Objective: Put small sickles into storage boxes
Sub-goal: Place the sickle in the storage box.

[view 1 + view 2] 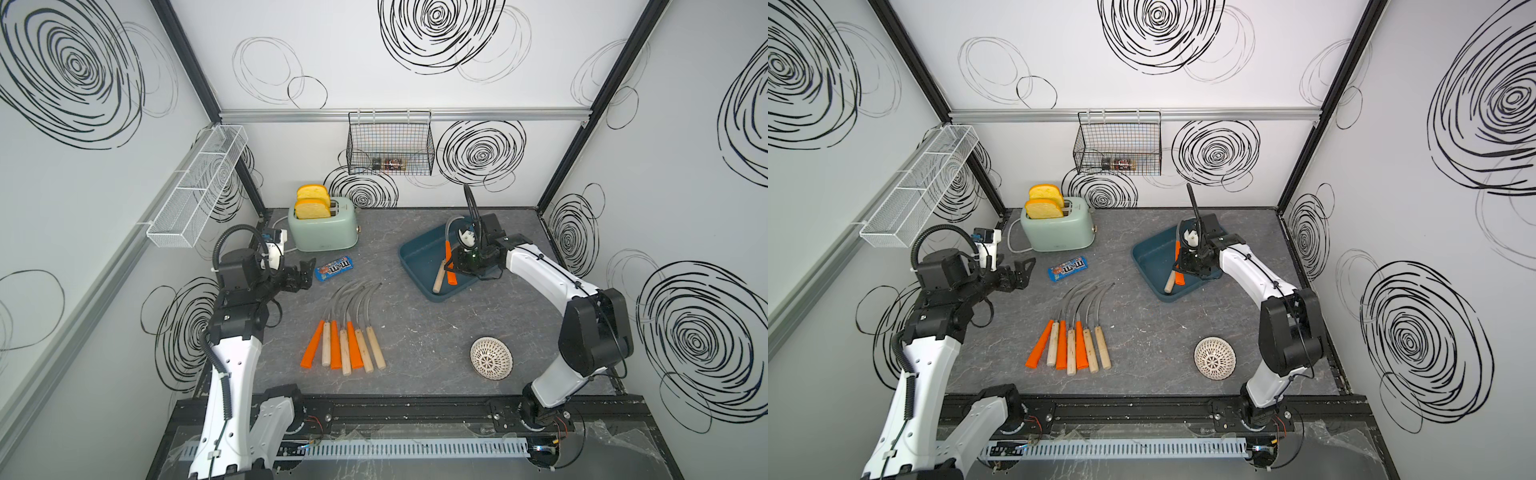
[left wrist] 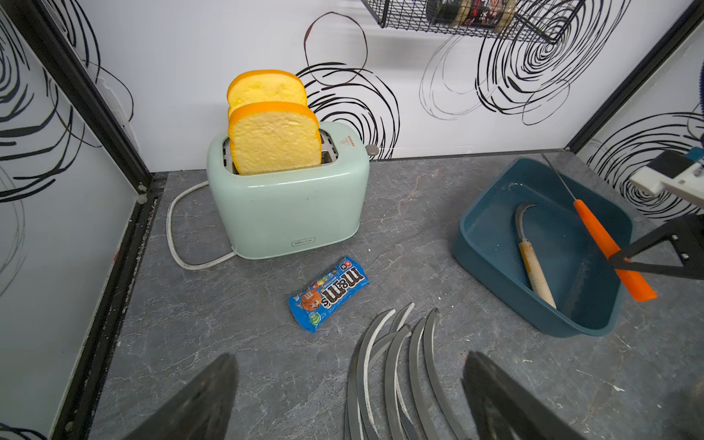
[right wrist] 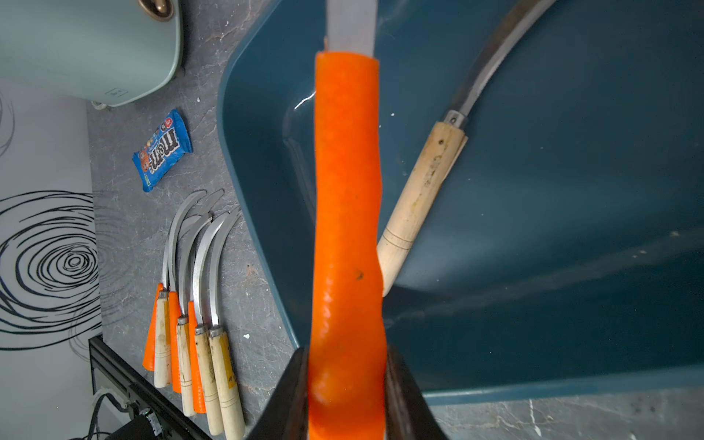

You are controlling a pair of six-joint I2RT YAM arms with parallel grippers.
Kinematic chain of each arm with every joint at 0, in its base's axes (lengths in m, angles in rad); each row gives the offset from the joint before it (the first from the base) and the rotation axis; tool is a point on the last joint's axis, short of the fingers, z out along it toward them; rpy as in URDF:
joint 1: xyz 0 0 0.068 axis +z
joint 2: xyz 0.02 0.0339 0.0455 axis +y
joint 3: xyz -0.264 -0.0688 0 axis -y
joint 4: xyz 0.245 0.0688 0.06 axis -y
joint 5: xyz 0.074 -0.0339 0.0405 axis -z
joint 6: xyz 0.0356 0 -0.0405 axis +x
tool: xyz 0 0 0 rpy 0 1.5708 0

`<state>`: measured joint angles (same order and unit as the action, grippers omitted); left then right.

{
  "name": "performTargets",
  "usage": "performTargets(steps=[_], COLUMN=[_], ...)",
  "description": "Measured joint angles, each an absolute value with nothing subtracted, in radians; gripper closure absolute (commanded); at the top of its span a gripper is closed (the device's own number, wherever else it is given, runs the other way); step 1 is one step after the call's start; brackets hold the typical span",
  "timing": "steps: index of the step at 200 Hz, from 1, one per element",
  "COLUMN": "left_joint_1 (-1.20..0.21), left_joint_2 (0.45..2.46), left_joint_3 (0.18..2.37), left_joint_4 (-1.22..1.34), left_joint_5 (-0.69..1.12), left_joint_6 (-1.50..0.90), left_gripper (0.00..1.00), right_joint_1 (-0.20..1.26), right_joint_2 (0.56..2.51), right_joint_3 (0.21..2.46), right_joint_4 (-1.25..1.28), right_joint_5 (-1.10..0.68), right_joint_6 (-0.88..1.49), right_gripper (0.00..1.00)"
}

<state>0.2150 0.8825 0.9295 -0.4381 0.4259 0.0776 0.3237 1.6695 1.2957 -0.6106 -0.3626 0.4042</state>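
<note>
The dark teal storage box (image 1: pixel 417 255) sits at the back right of the table. One wooden-handled sickle (image 1: pixel 437 279) lies inside it. My right gripper (image 3: pixel 346 365) is shut on the orange handle of another sickle (image 3: pixel 346 190). It holds that sickle over the box, slanted, with the blade toward the back wall. In the left wrist view this sickle (image 2: pixel 598 236) stands clear of the box floor. Several more small sickles (image 1: pixel 349 332) lie side by side mid-table, their blades pointing to the back. My left gripper (image 1: pixel 309 268) hovers open and empty, left of their blade tips (image 2: pixel 396 373).
A mint toaster (image 1: pixel 322 232) with two bread slices stands at the back left. A blue candy pack (image 1: pixel 334 268) lies in front of it. A white openwork bowl (image 1: pixel 491 357) sits front right. A black wire basket (image 1: pixel 390 149) and a white mesh shelf (image 1: pixel 199 187) hang on the walls.
</note>
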Motion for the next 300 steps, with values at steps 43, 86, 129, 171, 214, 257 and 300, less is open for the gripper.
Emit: performTargets(steps=[43,86,129,171,214,257,300], left_joint_1=[0.201,0.197,0.183,0.174,0.17,0.163,0.148], left_joint_2=[0.894,0.895,0.899,0.907,0.916,0.921,0.924], left_joint_3=[0.929,0.929,0.929,0.929,0.929,0.929,0.929], left_joint_4=[-0.438,-0.438,-0.436,-0.416,-0.398,-0.387,-0.385], left_joint_5=[0.431,0.433,0.434,0.437,0.438,0.438,0.437], left_joint_6=[0.069,0.068,0.062,0.05,0.039,0.033,0.027], left_gripper=[0.04,0.04,0.04,0.04,0.04,0.04,0.04], right_joint_1=[0.317,0.3,0.274,0.264,0.266,0.295,0.338], right_joint_2=[1.698,1.729,1.752,1.774,1.808,1.816,1.844], right_joint_3=[1.286,1.279,1.247,1.242,1.243,1.247,1.29], right_joint_4=[-0.587,-0.559,-0.508,-0.472,-0.44,-0.438,-0.44], right_joint_5=[-0.365,-0.371,-0.382,-0.401,-0.429,-0.417,-0.397], right_joint_6=[0.416,0.43,0.466,0.495,0.521,0.535,0.535], right_gripper=[1.0,1.0,1.0,1.0,1.0,1.0,1.0])
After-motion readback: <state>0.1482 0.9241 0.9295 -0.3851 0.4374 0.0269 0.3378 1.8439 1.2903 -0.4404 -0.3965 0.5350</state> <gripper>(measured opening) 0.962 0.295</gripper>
